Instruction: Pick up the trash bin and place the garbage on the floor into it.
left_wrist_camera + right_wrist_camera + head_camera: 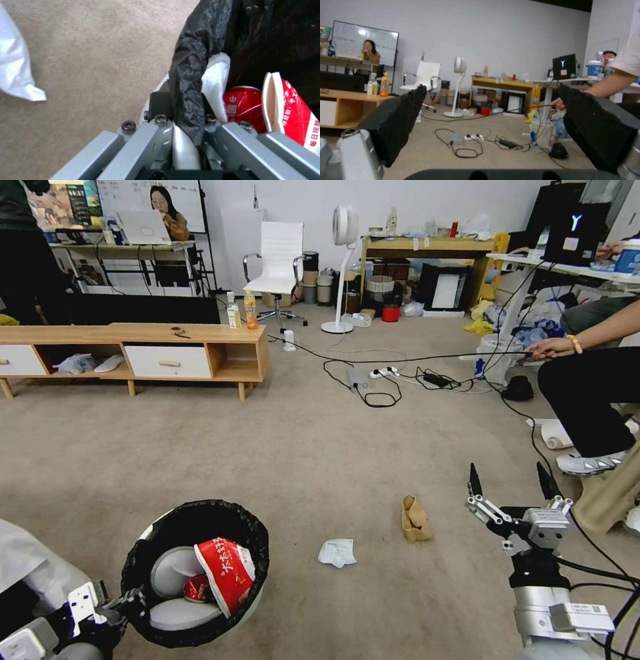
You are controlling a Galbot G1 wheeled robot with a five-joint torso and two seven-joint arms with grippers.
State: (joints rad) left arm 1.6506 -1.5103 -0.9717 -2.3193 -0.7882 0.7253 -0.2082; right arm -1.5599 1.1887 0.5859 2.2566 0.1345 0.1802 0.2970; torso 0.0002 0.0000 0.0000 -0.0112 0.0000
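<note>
Trash bin [200, 517]: white, black bag folded over rim, at the robot's lower left, tilted with its mouth toward the camera. Held by the left claw [181, 115], clamped on the rim and bag.
Inside the bin: flattened red-white carton [227, 573], crushed red can [198, 588], white tissue [215, 82].
On the floor [300, 460], right of the bin: crumpled white tissue [337, 552]; beyond it, further right, brown paper box [415, 518].
Right claw [510, 485]: raised well right of the bin, just right of the box, fingers spread wide, holding nothing.
</note>
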